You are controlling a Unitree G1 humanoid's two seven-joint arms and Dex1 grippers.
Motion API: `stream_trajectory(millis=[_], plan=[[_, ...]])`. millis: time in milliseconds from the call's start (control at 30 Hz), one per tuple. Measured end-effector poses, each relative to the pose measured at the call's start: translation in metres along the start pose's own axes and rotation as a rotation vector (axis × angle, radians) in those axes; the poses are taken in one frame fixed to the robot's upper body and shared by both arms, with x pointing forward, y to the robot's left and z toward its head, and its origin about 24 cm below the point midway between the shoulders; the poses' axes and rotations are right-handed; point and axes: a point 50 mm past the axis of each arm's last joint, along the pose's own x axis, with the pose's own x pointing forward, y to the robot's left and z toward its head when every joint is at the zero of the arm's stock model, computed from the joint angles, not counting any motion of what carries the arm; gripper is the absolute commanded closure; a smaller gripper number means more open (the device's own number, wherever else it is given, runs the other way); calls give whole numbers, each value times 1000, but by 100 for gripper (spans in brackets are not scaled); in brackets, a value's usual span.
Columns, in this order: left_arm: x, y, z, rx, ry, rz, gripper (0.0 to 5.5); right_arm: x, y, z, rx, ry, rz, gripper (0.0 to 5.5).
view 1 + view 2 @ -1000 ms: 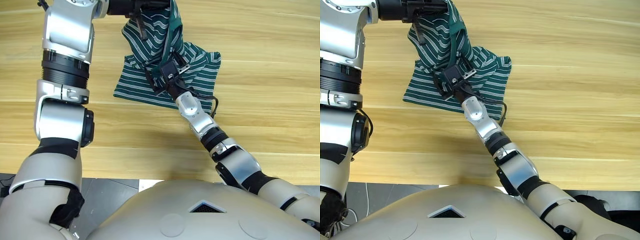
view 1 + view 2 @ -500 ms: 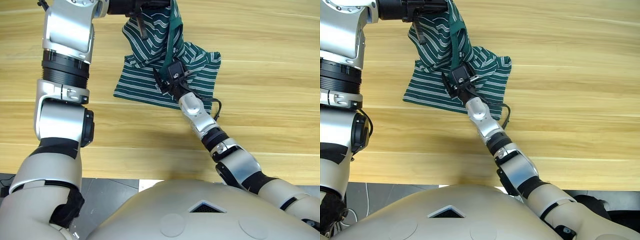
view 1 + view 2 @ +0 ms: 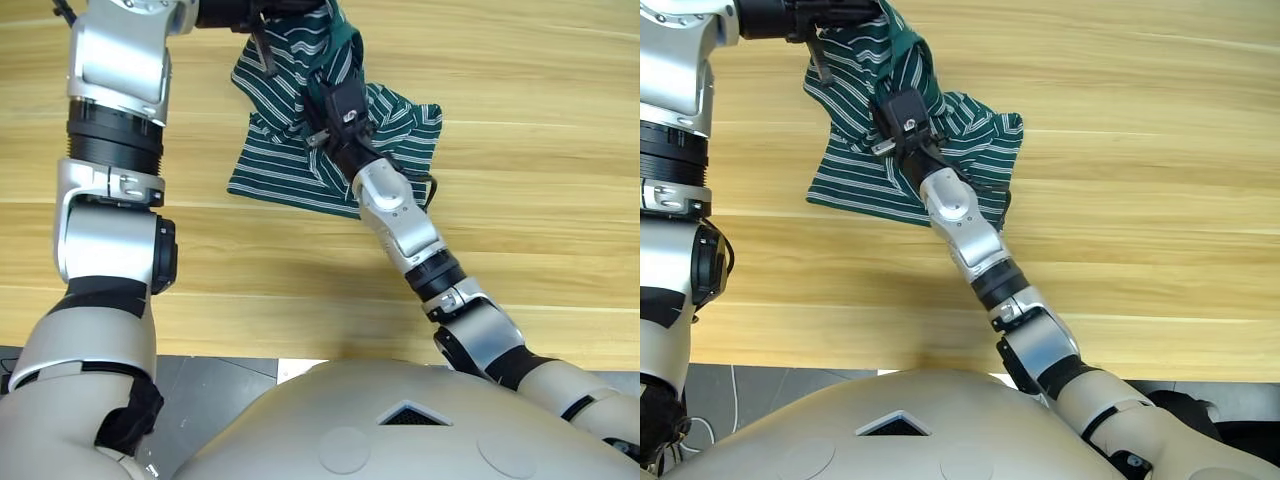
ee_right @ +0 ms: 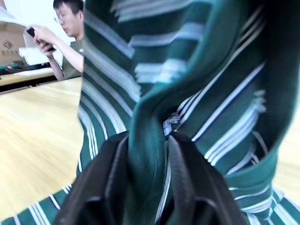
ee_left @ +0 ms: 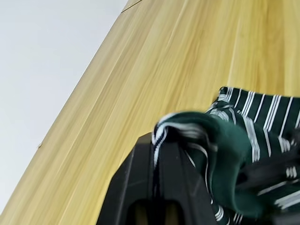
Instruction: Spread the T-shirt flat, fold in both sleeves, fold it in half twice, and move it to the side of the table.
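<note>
Nearest, the right gripper [image 4: 146, 178] pinches a fold of the T-shirt [image 3: 400, 135] at upper centre. Dark green with thin white stripes, it lies bunched on the table [image 3: 540, 150], its far part held up by the left gripper [image 5: 161, 183], clamped on cloth at the top edge.

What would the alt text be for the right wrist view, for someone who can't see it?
A dark green T-shirt with white stripes is pinched in a bunched fold between two black jaws, seen close up. Behind the cloth lies a pale wooden table.
</note>
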Motion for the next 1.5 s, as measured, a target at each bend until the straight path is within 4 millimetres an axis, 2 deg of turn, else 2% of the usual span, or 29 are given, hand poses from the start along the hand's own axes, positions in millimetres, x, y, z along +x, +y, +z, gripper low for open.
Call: stream_trajectory(millis=[100, 167, 233, 367, 533, 800, 1033, 1200, 1500], plan=[[-14, 9, -6, -5, 20, 53, 550, -27, -15, -10, 71, 73, -62, 522], [-16, 10, -6, -7, 13, 67, 550, -30, -18, -1, 84, 54, -68, 549], [-17, 11, -6, -9, 8, 71, 550, -32, -20, 8, 88, 31, -74, 549], [-17, 12, -5, -16, -2, 85, 550, -42, -22, -7, 103, 98, -84, 549], [-18, 13, -5, -18, -7, 96, 550, -46, -22, -15, 103, 127, -87, 549], [-18, 13, -7, -22, -6, 97, 550, -50, -13, -18, 104, 121, -13, 403], [-18, 13, -7, -22, -6, 97, 550, -60, 0, -33, 116, 162, 30, 259], [-16, 12, -8, -28, -4, 92, 550, -64, 4, -61, 78, 262, 44, 177], [-14, 10, -12, -37, -2, 85, 550, -60, 14, -64, 45, 233, 95, 12]])
